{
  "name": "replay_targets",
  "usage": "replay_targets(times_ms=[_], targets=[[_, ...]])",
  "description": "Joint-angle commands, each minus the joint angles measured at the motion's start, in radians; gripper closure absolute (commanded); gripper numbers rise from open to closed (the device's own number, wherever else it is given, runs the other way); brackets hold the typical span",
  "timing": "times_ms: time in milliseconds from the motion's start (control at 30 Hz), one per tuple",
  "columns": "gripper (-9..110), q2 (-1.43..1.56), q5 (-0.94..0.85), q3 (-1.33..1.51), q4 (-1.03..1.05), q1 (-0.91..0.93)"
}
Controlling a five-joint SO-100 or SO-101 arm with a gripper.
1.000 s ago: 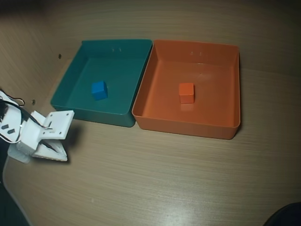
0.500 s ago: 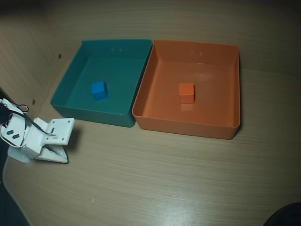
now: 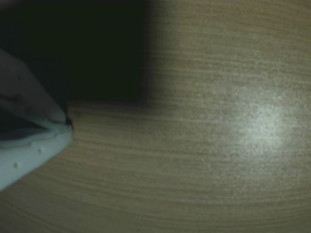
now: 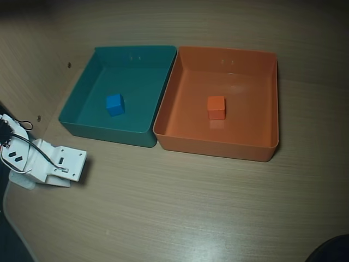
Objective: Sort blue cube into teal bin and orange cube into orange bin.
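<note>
Matte blue cube (image 4: 114, 103) inside teal bin (image 4: 87, 87); orange cube (image 4: 216, 107) inside orange bin (image 4: 275, 103) beside it. Likely light, stiff; best pinched across opposite faces. Gripper (image 4: 70, 170) near teal bin's front, seemingly closed, empty.

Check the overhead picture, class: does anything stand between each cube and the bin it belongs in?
Nothing visible does. The blue cube already lies inside the teal bin, and the orange cube inside the orange bin. The gripper sits apart at the table's left edge.
</note>
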Motion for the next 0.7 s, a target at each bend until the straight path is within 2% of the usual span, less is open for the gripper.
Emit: replay_targets(times_ms=[0,667], targets=[[105,0.006,0.032,0.063,0.02,-0.006],[105,0.006,0.051,0.063,0.021,-0.015]])
